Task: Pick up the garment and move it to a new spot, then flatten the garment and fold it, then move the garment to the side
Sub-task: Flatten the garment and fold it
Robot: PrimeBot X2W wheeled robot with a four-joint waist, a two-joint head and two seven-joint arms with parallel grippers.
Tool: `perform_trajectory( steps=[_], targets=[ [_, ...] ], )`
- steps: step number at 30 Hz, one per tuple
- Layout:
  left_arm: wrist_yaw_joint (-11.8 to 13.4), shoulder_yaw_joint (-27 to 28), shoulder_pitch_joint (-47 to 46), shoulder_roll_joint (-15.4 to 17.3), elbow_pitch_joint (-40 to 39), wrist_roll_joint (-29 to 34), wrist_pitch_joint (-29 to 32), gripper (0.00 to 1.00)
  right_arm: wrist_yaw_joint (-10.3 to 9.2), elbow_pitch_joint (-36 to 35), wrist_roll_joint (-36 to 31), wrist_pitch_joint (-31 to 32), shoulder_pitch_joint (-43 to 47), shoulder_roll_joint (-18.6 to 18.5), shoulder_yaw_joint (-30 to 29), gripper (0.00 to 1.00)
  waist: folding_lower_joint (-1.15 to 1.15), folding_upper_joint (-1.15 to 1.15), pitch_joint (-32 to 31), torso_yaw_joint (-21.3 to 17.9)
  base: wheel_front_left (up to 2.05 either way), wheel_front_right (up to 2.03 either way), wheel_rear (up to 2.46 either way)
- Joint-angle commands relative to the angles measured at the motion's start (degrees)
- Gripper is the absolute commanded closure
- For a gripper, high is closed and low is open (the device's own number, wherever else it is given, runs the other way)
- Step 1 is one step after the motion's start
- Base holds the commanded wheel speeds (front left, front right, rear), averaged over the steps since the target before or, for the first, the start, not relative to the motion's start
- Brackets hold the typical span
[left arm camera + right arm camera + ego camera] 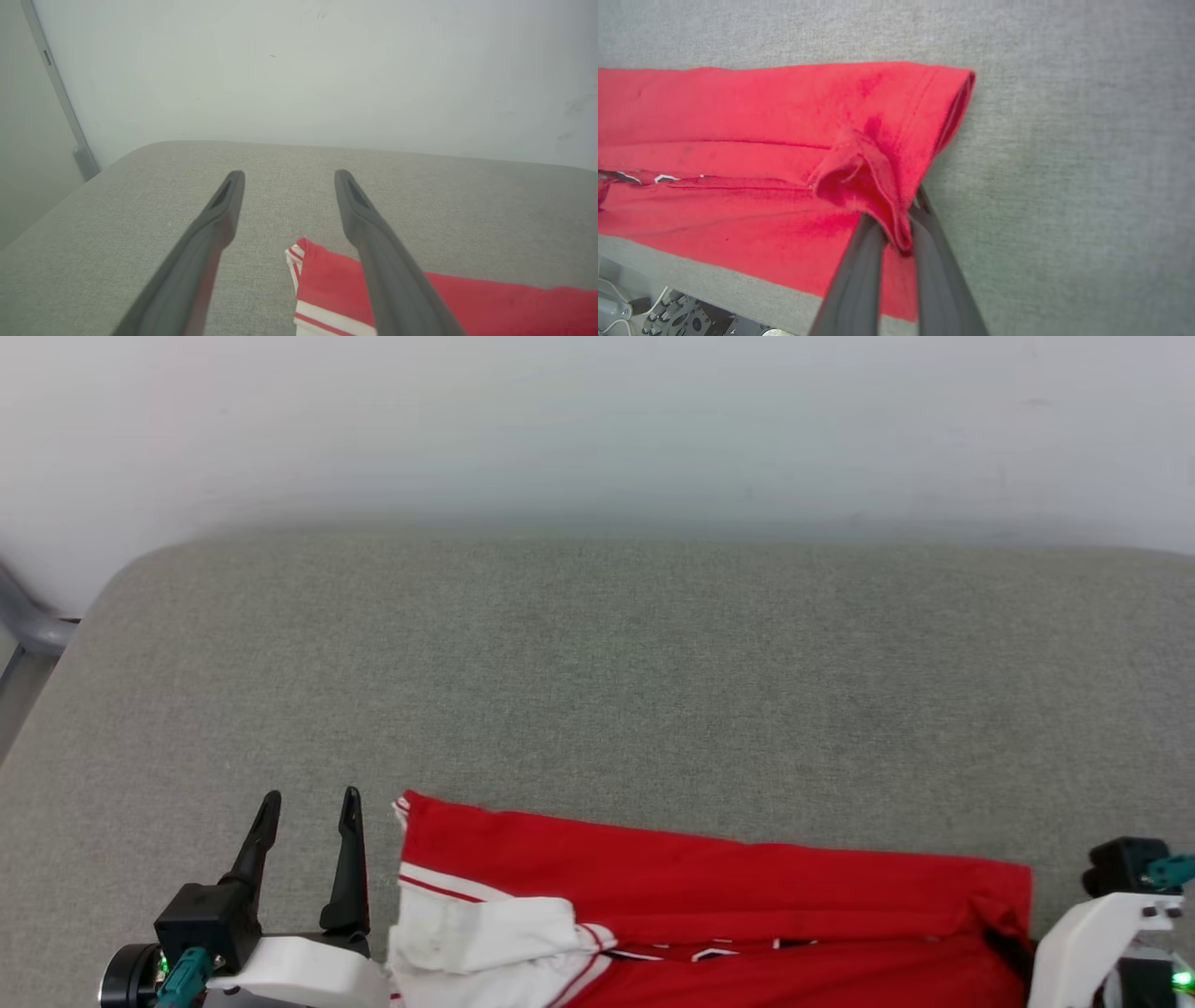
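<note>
At far left, a grey metal post (28, 616) beside a pale wall (597, 420); below, a grey woven pad (597, 691) with a rounded corner; near left, left gripper (311, 795) spread wide, empty, just beside the garment (709, 887); red knit, folded into a long band running left to right along the near edge, white sleeve at left, hem at right; right gripper (899, 224) pinched tight on a bunched hem fold.

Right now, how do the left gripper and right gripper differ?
The left gripper is open, empty; the right gripper is shut on a bunched fold of the garment. The left gripper sits by the garment's white-sleeve end; the right gripper at its red hem end. Both have two long dark fingers.
</note>
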Motion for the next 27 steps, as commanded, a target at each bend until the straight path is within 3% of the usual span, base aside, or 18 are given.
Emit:
perform_trajectory(
  steps=[1,8,14,16,17,21,27],
  targets=[
    [0.31,-0.16,0.80,0.36,0.09,0.12,0.04,0.00,-0.09,-0.54,-0.57,0.56,-0.07,-0.93,-1.91,1.00,0.00,0.00,-0.65,-0.50,0.00,0.00,0.00],
    [0.83,-0.37,1.05,0.63,-0.29,0.23,0.43,0.00,-0.09,-2.35,-2.24,3.98,1.35,-1.64,-11.61,1.00,0.00,0.00,-0.93,-1.38,0.00,0.00,0.00],
    [0.84,-0.38,0.65,0.51,-0.19,0.14,0.33,0.00,-0.08,-3.65,-0.03,7.13,1.01,1.04,-17.43,1.00,0.00,0.00,-0.55,-2.02,0.00,0.00,0.00],
    [0.83,-0.44,0.66,0.43,-0.06,0.08,0.29,0.00,-0.07,-4.02,2.65,9.42,0.25,2.89,-19.12,1.00,0.00,0.00,-0.59,-2.27,0.00,0.00,0.00],
    [0.67,-0.57,0.48,0.23,0.04,-0.02,0.24,0.00,-0.07,-4.30,7.20,14.06,-0.25,6.36,-20.75,1.00,0.00,0.00,-0.82,-2.49,0.00,0.00,0.00],
    [0.44,-0.77,0.13,0.16,0.26,-0.06,0.17,0.00,-0.06,-6.06,15.02,19.46,-0.64,10.31,-21.25,1.00,0.00,0.00,-1.12,-2.42,0.00,0.00,0.00],
    [-0.12,-1.44,-0.43,-0.17,0.76,-0.22,0.16,0.00,-0.06,-5.70,31.37,24.78,-1.66,12.85,-19.77,1.00,0.00,0.00,-1.33,-1.49,0.00,0.00,0.00]
  ],
)
